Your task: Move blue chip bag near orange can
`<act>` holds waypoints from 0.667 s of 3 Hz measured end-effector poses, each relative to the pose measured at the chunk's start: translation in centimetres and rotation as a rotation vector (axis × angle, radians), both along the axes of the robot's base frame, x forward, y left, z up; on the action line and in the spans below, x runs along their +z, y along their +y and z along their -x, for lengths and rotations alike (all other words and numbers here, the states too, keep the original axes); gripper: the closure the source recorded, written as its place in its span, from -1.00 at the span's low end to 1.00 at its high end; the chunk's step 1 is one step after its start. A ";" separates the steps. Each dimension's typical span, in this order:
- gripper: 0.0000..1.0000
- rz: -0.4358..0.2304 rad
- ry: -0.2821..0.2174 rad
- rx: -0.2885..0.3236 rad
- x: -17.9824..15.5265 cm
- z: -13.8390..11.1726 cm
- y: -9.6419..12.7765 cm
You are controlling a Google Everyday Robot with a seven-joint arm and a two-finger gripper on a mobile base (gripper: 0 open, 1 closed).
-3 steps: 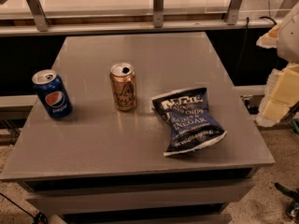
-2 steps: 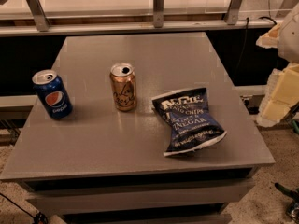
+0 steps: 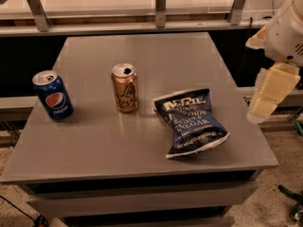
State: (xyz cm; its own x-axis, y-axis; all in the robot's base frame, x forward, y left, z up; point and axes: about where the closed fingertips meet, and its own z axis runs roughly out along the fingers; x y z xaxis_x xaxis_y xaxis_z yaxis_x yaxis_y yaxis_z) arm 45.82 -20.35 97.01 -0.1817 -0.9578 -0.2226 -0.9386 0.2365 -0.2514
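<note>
Gray table point(image 3: 142, 141) fills the middle of the frame; all four edges are in view. The far edge runs under a rail with metal posts point(image 3: 161, 6) along the top of the frame.

Blue chip bag point(image 3: 191, 122) lies flat on the table, right of centre. Its lower edge sits near the front edge of the table, and its lower right corner is near the right edge but does not overhang. Its long axis runs from the top to the bottom of the frame, tilted slightly so that the lower end swings to the right. The white lettering reads upright from the camera side, with the top seam toward the far edge.

Orange can point(image 3: 125, 88) stands upright left of centre, just beside the bag's upper left corner; a narrow strip of table shows between them. Blue can point(image 3: 53, 95) stands upright at the left, well apart from the orange can and near the left edge.

Bare surface shows between the two cans, in front of them down to the front edge, and across the far half of the table.

Gripper point(image 3: 265, 100) hangs at the right of the frame, off the table beyond its right edge, apart from the bag. It is released.
</note>
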 end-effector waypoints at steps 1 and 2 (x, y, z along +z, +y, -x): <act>-1.00 -0.012 0.034 0.022 -1.6 -1.7 1.0; -1.00 -0.022 0.052 0.053 -2.4 -2.7 2.2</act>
